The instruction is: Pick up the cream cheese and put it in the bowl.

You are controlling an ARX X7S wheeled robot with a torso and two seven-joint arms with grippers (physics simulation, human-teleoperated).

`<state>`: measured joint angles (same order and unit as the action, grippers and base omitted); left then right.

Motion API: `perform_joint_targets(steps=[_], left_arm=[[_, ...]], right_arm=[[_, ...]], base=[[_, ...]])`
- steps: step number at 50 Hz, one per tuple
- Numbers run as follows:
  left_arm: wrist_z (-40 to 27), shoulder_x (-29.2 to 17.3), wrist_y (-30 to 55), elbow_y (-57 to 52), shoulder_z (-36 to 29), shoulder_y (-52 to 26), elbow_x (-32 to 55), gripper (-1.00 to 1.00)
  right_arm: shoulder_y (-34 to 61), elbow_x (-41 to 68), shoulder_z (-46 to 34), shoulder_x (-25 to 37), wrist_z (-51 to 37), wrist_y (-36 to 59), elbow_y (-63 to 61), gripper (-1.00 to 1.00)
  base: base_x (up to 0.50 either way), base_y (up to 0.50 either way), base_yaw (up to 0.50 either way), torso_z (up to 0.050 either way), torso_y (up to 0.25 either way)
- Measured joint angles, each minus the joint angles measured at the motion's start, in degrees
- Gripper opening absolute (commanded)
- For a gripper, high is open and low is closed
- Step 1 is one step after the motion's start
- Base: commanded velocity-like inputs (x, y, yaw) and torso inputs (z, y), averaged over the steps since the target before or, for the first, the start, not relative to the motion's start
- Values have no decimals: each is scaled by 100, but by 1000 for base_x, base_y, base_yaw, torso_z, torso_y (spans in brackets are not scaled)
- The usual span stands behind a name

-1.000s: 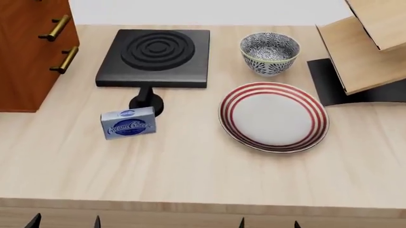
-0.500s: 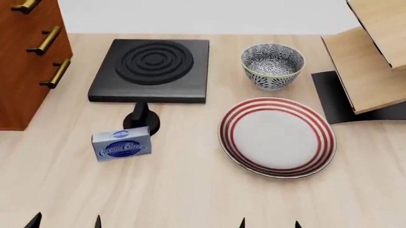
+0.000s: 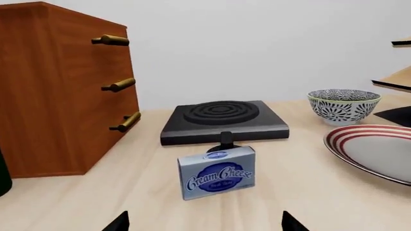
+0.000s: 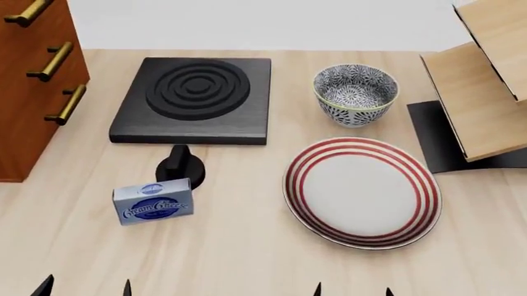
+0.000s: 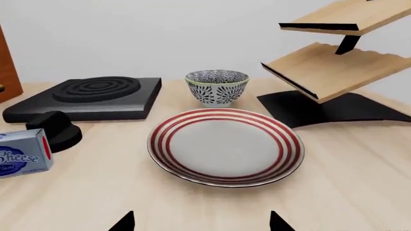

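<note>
Silver-grey cream cheese (image 4: 155,201) box on edge, floral bowl (image 4: 355,94) upright

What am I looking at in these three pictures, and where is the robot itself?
These are simulator renders from cameras on a two-armed robot. One looks down from its head; the other two sit near each claw. You barely see the machine: only dark fingertips at the bottom edges, the left claw and the right claw, both open and holding nothing. On the wooden table stand the cream cheese, a small silver box in front of a black knob, a black stove plate, the bowl with a floral pattern, and a red-ringed plate. A wooden cabinet stands at the robot's left, a wooden shelf at its right.
</note>
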<state>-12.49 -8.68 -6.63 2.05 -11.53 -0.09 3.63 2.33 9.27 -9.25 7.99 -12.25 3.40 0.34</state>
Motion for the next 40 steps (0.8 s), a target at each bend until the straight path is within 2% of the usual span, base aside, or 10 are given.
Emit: perform_joint_targets(steps=[13,40], left_arm=[[-44,-21,-216,225,-62,-23,17,100],[-138,-95,-244,252,-183,-46,63,100]], right_arm=[[9,60,-41,38,-51,-11,14,100],[19,148,-140,121,-139,-40,21,100]], base=[[0,0,0,0,0],[196,-25,0,0,0]])
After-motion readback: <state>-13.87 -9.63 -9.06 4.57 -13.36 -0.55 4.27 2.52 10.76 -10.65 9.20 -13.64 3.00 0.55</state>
